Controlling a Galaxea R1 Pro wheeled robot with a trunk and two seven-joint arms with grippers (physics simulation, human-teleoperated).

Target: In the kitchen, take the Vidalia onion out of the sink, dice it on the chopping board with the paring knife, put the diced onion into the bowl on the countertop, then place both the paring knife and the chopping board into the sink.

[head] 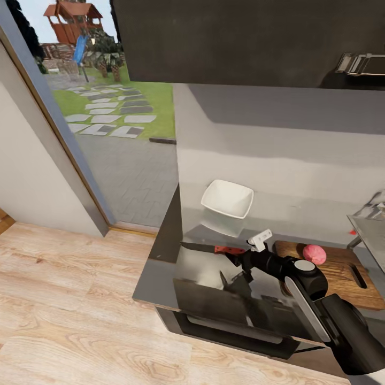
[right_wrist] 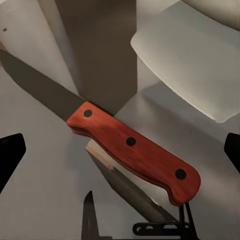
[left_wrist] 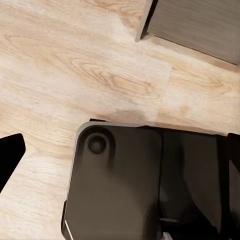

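onion (head: pixel 314 254) sits whole on the chopping board (head: pixel 342 270) at the right end of the countertop (head: pixel 160 272), so the sink fetch looks done and the step in hand is picking up the paring knife (head: pixel 206 247). knife lies flat on the counter just left of the board, blade pointing left, red handle (right_wrist: pixel 135 150) toward the board. bowl (head: pixel 227 199) stands behind it nearer the wall, apart from the knife. sink (head: pixel 371 230) edge shows at far right, past the board.

right gripper (head: pixel 235 267) hovers just over the handle end; in the right wrist view its fingers (right_wrist: pixel 11 155) stand spread wide at either side with the handle centred between them, nothing grasped. handle has three dark rivets.

next move, my guess: drop straight down, close across the handle, keeping clear of the blade, then carry it over to the onion. handle lies slanted to the finger line, so a small wrist turn may help.

left gripper (left_wrist: pixel 120 150) hangs low over the wood floor (left_wrist: pixel 75 65), fingers apart and empty, by the robot's dark base (left_wrist: pixel 120 185).

no brand, label or readable writing anywhere.
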